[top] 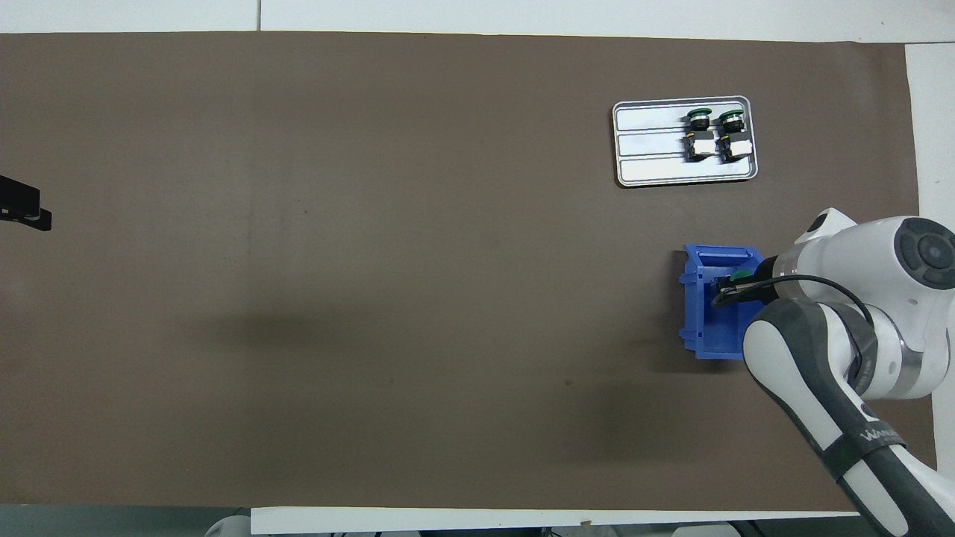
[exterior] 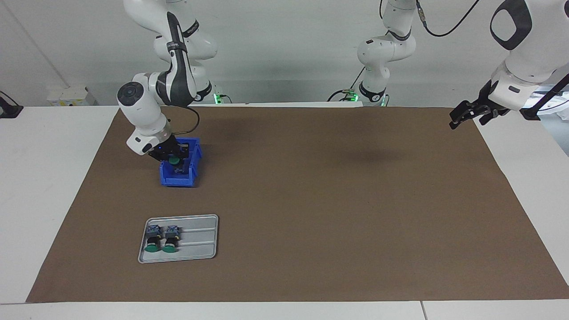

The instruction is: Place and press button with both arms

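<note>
The mat (exterior: 311,200) looked like matt brown paper, the bin (exterior: 193,162) glossy blue plastic, the tray (exterior: 200,240) smooth grey metal

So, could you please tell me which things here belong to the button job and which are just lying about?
Part of the job:
- button gripped by the right gripper in the blue bin
- two buttons lying on the grey tray
- left gripper, open, waiting over the table's edge

Lying about:
- brown mat
</note>
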Action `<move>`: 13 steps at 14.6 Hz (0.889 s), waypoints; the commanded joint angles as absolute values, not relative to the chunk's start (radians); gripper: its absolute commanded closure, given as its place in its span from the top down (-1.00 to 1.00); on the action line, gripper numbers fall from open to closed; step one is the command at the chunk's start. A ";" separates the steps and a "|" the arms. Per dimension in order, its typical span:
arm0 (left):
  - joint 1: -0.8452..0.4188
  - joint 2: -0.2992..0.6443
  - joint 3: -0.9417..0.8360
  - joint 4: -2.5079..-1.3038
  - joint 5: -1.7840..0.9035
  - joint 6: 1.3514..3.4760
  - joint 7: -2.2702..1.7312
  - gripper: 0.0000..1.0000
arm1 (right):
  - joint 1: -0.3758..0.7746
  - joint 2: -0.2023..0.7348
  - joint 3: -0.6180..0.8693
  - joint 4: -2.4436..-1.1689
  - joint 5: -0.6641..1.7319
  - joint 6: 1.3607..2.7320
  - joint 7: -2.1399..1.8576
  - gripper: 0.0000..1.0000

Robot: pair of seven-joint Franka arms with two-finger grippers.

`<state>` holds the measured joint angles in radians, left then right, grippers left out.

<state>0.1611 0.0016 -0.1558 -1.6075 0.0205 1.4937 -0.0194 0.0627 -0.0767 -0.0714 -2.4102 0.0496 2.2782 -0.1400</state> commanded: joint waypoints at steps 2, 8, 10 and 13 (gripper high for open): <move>0.160 -0.017 -0.160 -1.618 0.032 1.486 -0.014 1.00 | 0.055 -0.086 -0.063 -2.424 0.060 2.293 -0.152 -0.58; 0.160 -0.017 -0.160 -1.618 0.032 1.488 -0.014 1.00 | 0.057 -0.084 -0.063 -2.418 0.060 2.286 -0.150 -0.02; 0.160 -0.017 -0.160 -1.618 0.032 1.491 -0.015 1.00 | 0.055 -0.081 -0.063 -2.399 0.060 2.278 -0.156 0.01; 0.160 -0.017 -0.161 -1.618 0.031 1.493 -0.018 1.00 | 0.051 -0.094 -0.063 -2.326 0.060 2.176 -0.160 0.25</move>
<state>0.1611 0.0016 -0.1568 -1.6075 0.0205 1.4939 -0.0193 0.0622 -0.0789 -0.0702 -2.3823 0.0496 2.2544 -0.1400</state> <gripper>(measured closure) 0.000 0.471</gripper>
